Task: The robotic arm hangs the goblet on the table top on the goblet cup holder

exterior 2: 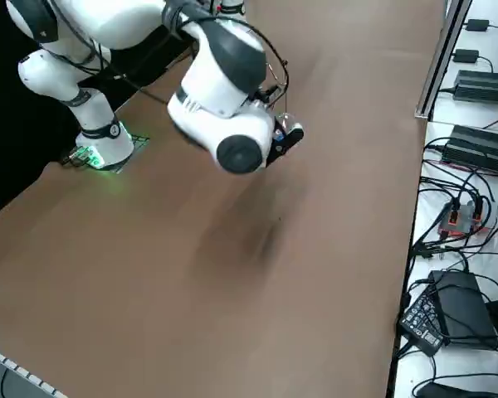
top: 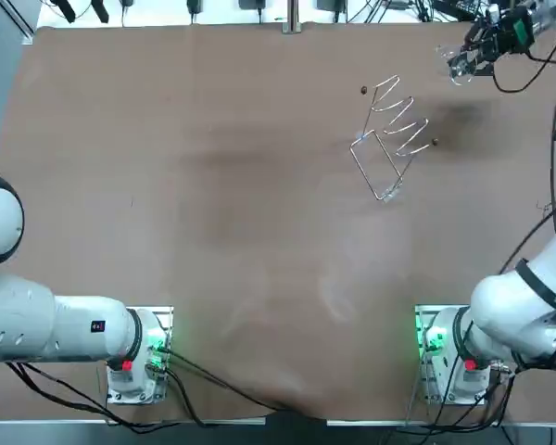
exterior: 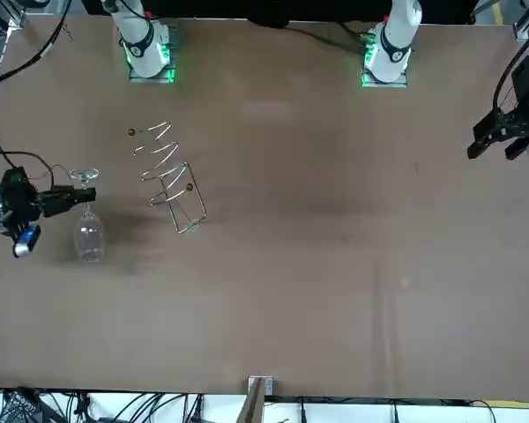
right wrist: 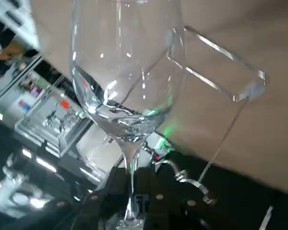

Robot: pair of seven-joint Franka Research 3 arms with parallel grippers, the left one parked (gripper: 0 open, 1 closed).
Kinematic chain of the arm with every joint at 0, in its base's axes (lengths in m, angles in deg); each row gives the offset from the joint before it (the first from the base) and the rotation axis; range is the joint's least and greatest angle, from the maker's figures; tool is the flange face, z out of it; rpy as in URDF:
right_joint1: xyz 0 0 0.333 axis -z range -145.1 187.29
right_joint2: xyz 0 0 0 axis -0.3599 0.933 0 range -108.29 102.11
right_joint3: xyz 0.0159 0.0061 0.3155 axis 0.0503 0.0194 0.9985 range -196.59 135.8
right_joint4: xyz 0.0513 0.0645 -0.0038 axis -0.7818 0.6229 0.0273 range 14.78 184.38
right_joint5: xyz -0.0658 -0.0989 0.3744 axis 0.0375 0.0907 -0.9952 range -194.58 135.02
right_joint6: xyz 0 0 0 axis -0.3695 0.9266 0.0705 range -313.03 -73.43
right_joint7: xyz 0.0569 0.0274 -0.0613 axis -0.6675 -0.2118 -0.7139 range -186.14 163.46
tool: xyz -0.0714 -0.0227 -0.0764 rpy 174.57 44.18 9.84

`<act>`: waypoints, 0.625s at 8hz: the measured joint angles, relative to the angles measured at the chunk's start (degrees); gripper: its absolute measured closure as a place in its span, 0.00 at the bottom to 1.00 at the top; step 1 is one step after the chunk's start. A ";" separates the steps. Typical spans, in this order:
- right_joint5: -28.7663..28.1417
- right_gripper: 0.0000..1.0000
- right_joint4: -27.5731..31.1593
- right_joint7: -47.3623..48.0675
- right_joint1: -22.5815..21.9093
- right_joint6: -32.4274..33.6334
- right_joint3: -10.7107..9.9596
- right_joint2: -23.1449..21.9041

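Two fingers (right wrist: 151,189) of our right gripper (exterior: 78,201) pinch the goblet (exterior: 88,236) by its stem (bowl left free), above the table (exterior: 335,264) near the wire holder (exterior: 169,176), so we can likely slide its foot onto a rail.

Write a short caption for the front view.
Right gripper holding the goblet by its stem, beside the wire cup holder.

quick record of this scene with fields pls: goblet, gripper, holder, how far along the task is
goblet: clear glass, held by its stem
right gripper: shut on the goblet's stem, at the far right part of the table from the robot's side
goblet holder: bent wire rack on the table, nothing hanging on it
relation: goblet beside the holder, apart from it
task status: goblet grasped, not yet hung
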 joint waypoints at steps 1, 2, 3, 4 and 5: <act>0.03 0.91 0.00 6.81 -1.38 0.20 0.03 -0.46; 0.09 0.91 0.01 12.47 -2.78 0.22 0.08 -0.85; 0.19 0.91 0.00 17.03 -4.54 0.15 0.11 -1.18; 0.34 0.91 0.15 20.56 -6.68 -0.31 0.11 -1.51; 0.63 0.91 0.72 22.52 -8.55 -1.21 0.11 -1.89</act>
